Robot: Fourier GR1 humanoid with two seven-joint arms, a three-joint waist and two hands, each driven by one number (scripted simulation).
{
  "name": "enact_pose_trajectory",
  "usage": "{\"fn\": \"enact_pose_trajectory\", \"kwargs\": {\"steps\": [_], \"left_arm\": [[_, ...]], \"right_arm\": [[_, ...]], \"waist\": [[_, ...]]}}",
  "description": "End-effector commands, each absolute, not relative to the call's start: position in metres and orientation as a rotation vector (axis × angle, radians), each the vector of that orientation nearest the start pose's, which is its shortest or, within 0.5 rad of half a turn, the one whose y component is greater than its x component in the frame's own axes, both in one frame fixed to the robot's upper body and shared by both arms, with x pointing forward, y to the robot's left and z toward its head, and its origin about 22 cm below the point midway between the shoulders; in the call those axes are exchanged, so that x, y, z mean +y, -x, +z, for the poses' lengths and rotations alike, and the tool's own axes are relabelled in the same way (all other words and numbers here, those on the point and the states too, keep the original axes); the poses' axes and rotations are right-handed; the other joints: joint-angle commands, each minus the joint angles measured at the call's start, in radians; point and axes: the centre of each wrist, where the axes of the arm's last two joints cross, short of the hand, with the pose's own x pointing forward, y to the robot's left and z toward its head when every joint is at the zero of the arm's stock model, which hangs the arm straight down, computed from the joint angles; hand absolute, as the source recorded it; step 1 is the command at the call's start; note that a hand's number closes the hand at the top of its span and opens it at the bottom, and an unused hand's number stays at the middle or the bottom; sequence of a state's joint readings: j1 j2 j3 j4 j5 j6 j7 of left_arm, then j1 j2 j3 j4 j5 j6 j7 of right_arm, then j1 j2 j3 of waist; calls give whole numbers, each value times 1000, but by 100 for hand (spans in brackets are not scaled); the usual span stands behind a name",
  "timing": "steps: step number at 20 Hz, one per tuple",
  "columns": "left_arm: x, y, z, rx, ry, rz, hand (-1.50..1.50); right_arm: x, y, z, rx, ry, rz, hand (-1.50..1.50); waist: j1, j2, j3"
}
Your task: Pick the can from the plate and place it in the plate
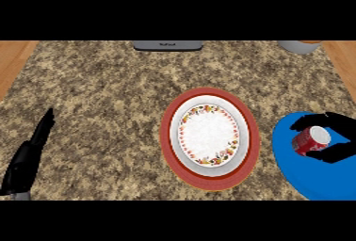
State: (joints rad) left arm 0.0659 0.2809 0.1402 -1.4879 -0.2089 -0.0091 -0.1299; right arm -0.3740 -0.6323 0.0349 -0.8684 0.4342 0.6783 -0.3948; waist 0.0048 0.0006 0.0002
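Speckled granite-look counter (pixel 104 84) w/ wood edges; matt blue plate (pixel 306 179); floral plate (pixel 208 136) glazed-looking, smooth

The right hand (pixel 335 136) curls round the red can (pixel 311 140) over the blue plate (pixel 306 176), beside the floral plate (pixel 208 134).

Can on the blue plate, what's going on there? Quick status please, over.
Right hand fingers curled round the red can, over the blue plate. Left hand open, resting at left edge. Flowered plate bare, path to it unobstructed.
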Motion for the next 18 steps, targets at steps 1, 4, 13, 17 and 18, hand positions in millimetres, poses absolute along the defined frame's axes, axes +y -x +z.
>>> {"fn": "enact_pose_trajectory", "kwargs": {"steps": [1,4,13,17,18], "left_arm": [[342,-220,-9,-1514,-481,-291,0],[331,-209,-7,-1521,-478,-282,0],[319,-241,9,-1587,-390,-363,0],[316,-240,0,-1578,-389,-361,0],[306,-247,7,-1599,-388,-363,0]], "right_arm": [[-403,-306,8,-1170,-5,1067,150],[-396,-308,6,-1189,10,1061,150],[-387,-377,99,-1297,420,1524,150],[-389,-388,97,-1413,563,1525,150],[-392,-393,109,-1449,595,1509,150]], "waist": [[-2,0,0],[-1,-1,0],[110,42,7],[107,44,7],[110,46,9]]}}
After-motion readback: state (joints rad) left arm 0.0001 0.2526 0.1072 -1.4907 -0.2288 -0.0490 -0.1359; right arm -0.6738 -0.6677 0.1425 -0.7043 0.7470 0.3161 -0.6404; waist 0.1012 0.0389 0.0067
